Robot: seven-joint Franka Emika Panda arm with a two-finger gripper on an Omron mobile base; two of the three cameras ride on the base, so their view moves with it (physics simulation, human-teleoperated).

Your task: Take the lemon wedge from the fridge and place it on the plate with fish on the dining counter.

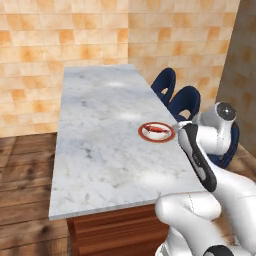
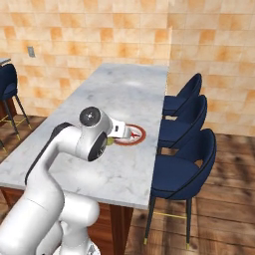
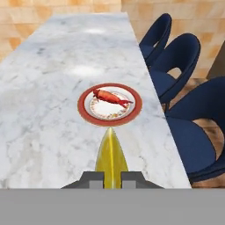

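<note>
dining counter (image 1: 100,150): smooth polished marble top, wooden base
plate (image 3: 85,105): glossy red rim
lemon wedge (image 3: 111,156): shiny yellow
floor (image 1: 25,165): wood planks

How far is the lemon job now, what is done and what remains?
Done: the lemon wedge is out of the fridge, gripped in the hand. In hand: it is held short of the plate with fish on the dining counter. Left: placing it on the plate.
</note>
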